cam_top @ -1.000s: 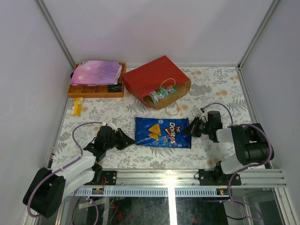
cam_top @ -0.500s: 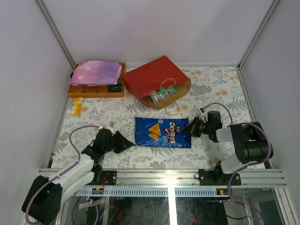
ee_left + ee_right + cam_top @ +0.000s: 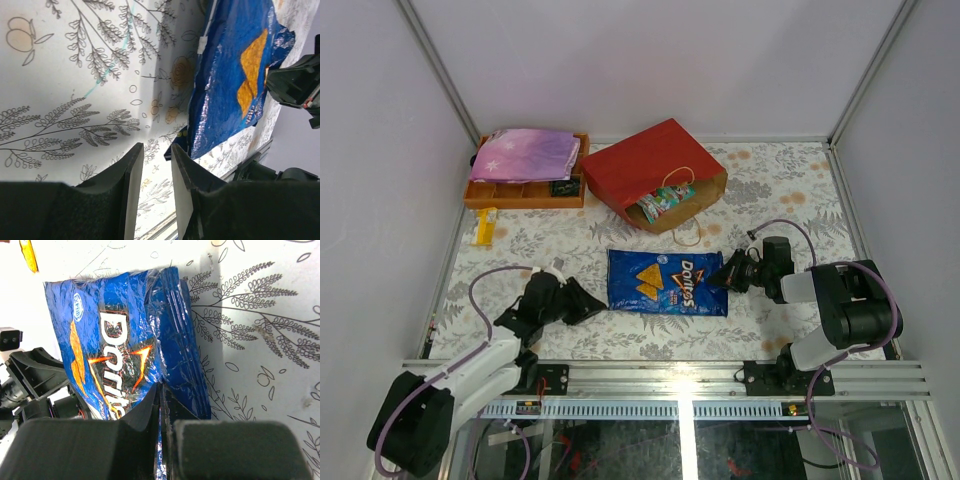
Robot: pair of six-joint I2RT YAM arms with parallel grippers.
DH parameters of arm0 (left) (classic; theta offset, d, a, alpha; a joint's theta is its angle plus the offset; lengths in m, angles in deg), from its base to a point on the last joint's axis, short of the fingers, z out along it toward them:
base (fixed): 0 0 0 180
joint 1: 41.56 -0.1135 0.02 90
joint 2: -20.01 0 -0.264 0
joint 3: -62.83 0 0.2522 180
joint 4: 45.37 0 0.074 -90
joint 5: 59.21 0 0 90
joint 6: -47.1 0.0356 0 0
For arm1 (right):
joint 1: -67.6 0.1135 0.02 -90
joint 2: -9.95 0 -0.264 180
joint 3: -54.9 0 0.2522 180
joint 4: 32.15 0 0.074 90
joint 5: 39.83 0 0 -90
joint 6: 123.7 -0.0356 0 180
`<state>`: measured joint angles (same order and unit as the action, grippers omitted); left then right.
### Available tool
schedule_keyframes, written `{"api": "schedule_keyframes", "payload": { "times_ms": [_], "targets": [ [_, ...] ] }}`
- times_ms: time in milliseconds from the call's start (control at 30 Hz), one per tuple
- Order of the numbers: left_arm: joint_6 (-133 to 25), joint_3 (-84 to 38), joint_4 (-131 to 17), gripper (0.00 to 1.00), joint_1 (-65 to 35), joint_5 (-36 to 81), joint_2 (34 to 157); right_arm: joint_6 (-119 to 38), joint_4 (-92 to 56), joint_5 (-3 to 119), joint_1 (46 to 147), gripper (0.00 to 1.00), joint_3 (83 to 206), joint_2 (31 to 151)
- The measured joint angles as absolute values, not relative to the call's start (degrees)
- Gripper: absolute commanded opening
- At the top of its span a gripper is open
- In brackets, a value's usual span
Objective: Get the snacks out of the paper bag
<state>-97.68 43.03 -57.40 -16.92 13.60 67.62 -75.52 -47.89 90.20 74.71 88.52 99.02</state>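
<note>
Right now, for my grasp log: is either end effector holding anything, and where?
The right end effector pinches the chip bag by its end seam; the left end effector holds nothing.

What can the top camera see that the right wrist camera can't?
Only the top camera: the red paper bag lying on its side with a green packet in its mouth, plus the tray and the starry pouch. Only the right wrist camera: a close look at the right gripper pinched shut on the crinkled edge of the Doritos bag. Both: the Doritos bag, the left gripper beside it, and the flowery table.
</note>
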Motion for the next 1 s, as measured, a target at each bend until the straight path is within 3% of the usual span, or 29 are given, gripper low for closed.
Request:
{"api": "schedule_keyframes", "payload": {
  "times_ms": [167,467,1000],
  "targets": [
    [-99.67,43.24,-55.97,0.29,-17.27,11.81,65.3,-75.52,-48.02,90.27,74.71,0.0,88.52,99.09],
    [-102.01,44.08,-50.77,0.19,-17.36,8.49,70.61,-75.52,-48.02,90.27,74.71,0.0,88.52,99.09],
    [-98.01,42.35,-56.98,0.25,-19.26,10.35,69.15,-75.52,-48.72,90.68,74.71,0.0,88.52,99.72]
  ]
}}
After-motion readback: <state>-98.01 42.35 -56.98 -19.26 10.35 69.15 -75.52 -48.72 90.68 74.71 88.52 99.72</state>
